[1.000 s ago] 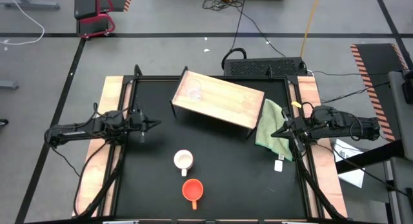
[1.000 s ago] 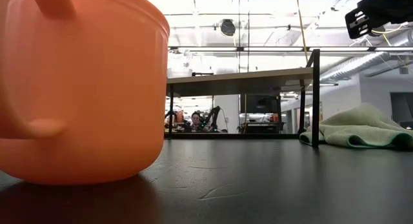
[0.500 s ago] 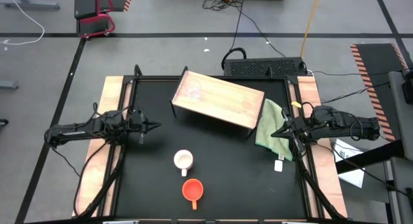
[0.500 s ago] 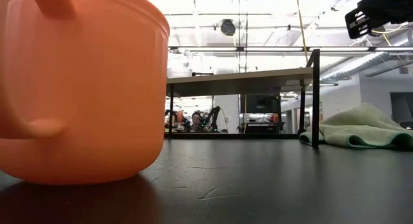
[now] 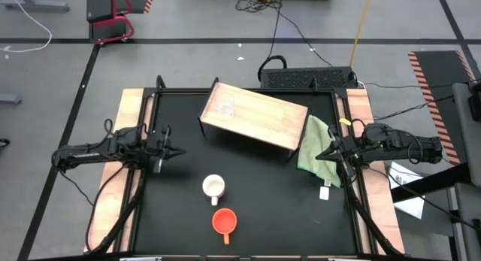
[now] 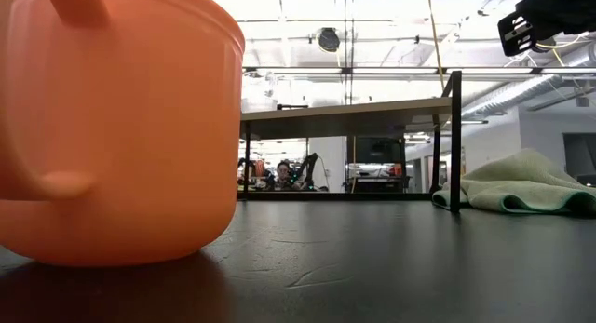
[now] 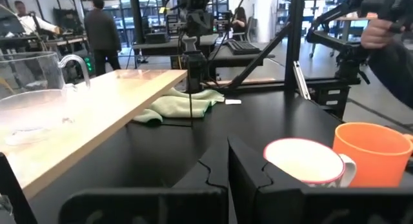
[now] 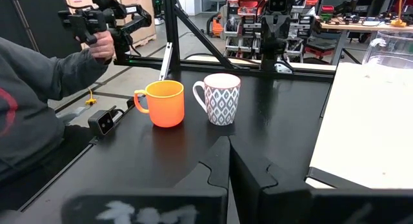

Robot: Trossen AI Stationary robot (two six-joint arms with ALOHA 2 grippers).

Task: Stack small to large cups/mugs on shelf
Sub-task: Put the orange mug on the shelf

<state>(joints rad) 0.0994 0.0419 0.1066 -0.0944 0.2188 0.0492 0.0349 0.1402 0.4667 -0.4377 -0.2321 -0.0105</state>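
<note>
Black table; clear cup on shelf.

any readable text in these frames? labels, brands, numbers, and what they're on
No text can be read in any view.
White mug: a dark diamond pattern only, no lettering.
Orange mug: plain, no print.
Clear cup on the shelf: no marking visible.
White tag on the table near the green cloth: too small to read.
Striped hazard tape on the floor: stripes only.
</note>
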